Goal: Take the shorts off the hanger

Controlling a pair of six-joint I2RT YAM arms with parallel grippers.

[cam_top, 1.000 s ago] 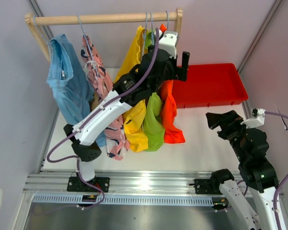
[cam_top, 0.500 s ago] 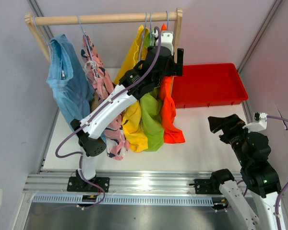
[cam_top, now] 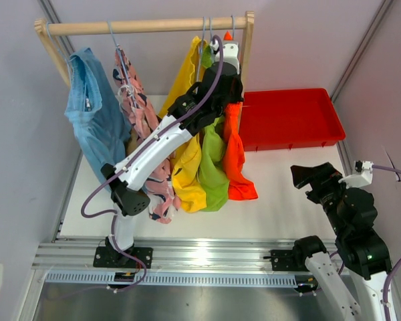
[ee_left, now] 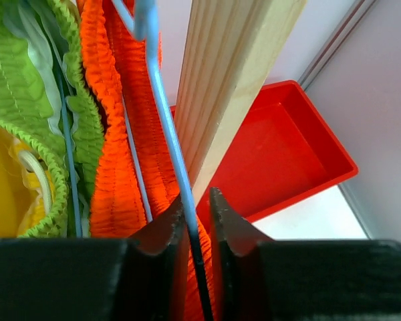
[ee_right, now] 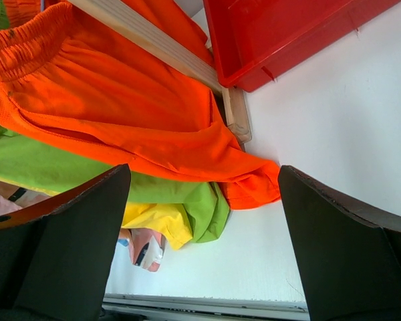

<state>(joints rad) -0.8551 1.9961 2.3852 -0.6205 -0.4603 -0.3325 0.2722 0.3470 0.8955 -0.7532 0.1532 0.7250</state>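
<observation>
Left wrist view: the left gripper is at the blue hanger wire, beside the wooden post.
The fingers stand close together with the wire in the narrow gap between them; whether they clamp it cannot be told. The orange shorts hang just left of the post, with the waistband above the fingertips. Their long axis runs downward, legs toward the table. The lime green shorts hang farther left. From above, the left arm stretches forward and up to the post's top. The right gripper, spread wide and empty, hovers well right of the post.
</observation>
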